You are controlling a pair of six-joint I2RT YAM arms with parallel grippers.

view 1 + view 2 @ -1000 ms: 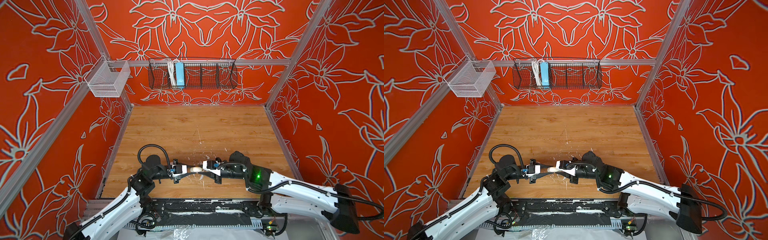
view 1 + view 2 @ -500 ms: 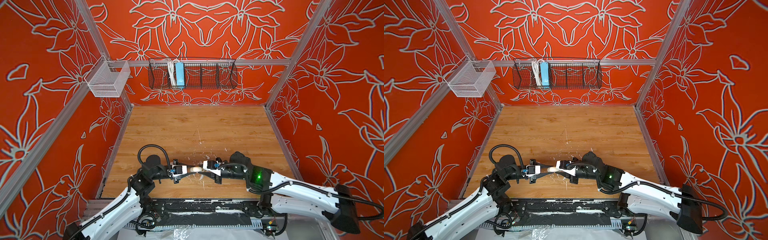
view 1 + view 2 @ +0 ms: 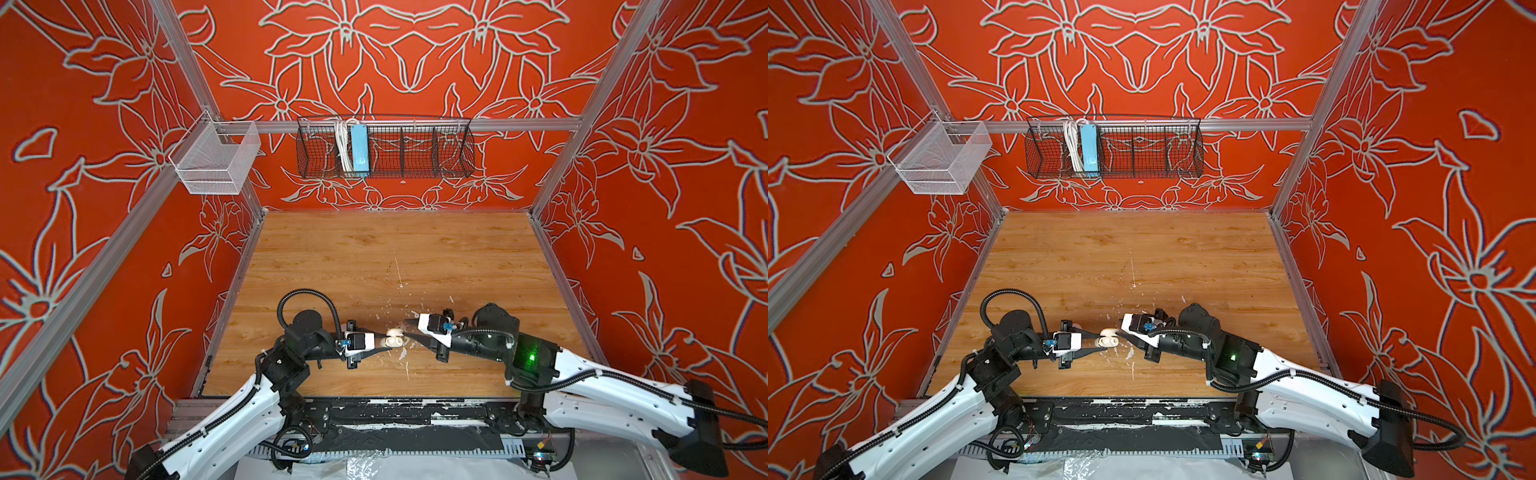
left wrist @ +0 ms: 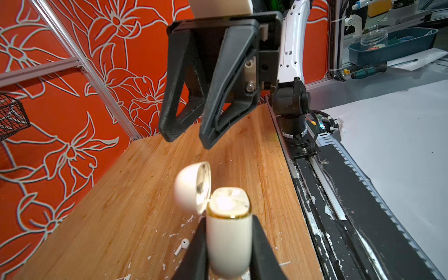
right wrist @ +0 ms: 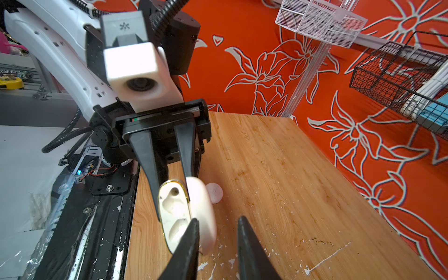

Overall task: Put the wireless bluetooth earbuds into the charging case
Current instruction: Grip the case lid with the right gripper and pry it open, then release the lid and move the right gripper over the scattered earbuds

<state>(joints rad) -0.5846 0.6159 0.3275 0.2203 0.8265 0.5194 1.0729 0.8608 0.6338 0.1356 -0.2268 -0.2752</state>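
My left gripper (image 4: 228, 230) is shut on the white charging case (image 4: 229, 240), held just above the wooden table with its lid (image 4: 191, 186) swung open. In the right wrist view both sockets of the case (image 5: 174, 213) look empty. One white earbud (image 4: 182, 245) lies on the table beside the left gripper's finger; I see no second earbud. My right gripper (image 5: 218, 219) faces the case mouth from close by, its jaws a little apart with nothing between them. In both top views the case (image 3: 394, 341) (image 3: 1108, 341) sits between the two grippers near the front middle.
A flat white disc (image 5: 214, 192) lies on the table behind the case. White paint flecks (image 3: 402, 354) dot the wood. A black wire basket (image 3: 384, 147) hangs on the back wall and a white mesh basket (image 3: 216, 160) on the left wall. The black rail (image 3: 374, 415) runs along the front edge.
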